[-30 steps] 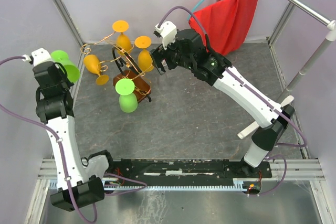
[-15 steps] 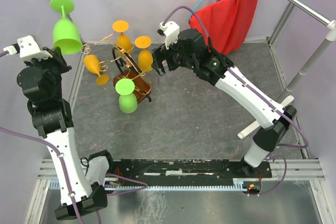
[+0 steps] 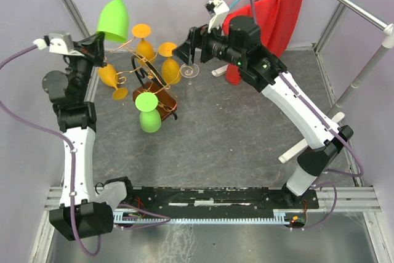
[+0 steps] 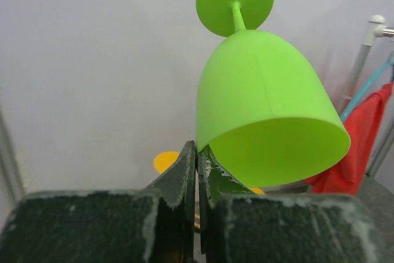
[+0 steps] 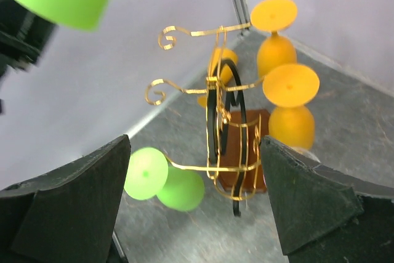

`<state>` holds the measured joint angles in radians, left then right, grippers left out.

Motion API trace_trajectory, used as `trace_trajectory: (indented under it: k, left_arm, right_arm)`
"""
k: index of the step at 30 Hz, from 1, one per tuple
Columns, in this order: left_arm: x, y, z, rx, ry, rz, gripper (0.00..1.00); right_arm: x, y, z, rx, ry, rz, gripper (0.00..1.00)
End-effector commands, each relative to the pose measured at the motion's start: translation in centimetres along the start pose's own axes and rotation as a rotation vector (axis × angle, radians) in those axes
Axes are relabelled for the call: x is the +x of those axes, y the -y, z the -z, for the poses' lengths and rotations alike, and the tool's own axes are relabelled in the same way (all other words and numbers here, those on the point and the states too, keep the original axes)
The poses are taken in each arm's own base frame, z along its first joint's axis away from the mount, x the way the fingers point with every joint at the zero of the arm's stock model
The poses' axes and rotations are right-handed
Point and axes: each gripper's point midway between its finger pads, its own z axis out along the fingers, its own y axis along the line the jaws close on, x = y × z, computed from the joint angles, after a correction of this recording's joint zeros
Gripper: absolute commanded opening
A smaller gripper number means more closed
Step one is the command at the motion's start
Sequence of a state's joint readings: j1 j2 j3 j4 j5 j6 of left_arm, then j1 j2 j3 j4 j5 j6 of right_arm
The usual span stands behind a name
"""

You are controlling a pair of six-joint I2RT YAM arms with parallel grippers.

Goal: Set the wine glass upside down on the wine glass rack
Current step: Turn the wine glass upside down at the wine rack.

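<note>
Your left gripper [image 4: 196, 149] pinches the rim of the inverted wine glass [image 4: 265, 103], upper left; the wine glass rack [image 3: 161, 98] stands lower right of it.

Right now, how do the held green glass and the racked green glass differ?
The held green glass is pinched at its rim by the left gripper; the racked green glass touches no gripper. The held one is high above the rack; the racked one sits low by its base. Both are green, foot up.
</note>
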<state>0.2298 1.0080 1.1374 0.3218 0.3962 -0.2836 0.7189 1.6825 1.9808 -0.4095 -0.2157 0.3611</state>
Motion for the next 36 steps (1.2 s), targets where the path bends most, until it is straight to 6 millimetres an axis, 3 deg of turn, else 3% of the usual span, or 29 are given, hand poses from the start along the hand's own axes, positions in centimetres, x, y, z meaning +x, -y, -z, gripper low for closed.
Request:
trace_trajectory:
  k: [1,5,10,18,29,36]
  left_arm:
    - [-3.0,3.5,-1.5,0.102,0.196,-0.081,0.03]
    - [-0.7,4.8,-2.4,0.09,0.217,-0.079,0.03]
    - [1.6,5.9,-2.3,0.067,0.234,-0.057,0.03]
    - [3.8,8.1,-1.8,0.099,0.226,-0.019,0.03]
    - [5.6,10.0,-2.6,0.131,0.204,-0.026,0.03]
    - [5.3,9.8,-2.6,0.119,0.202,-0.042,0.03]
  right_arm:
    - [-7.7,-2.4,0.9,-0.136,0.25,-0.049,0.93]
    - [-11.6,-2.4,1.2,-0.219,0.406,-0.113,0.93]
    - [-13.6,-0.9,0.5,-0.289,0.501,-0.216,0.92]
    - [-13.2,1.3,-2.2,-0.323,0.49,-0.322,0.87]
    - [-14.2,0.7,-2.1,-0.388,0.513,-0.335,0.83]
    - [-13.4,2.0,-2.4,-0.294,0.506,-0.255,0.83]
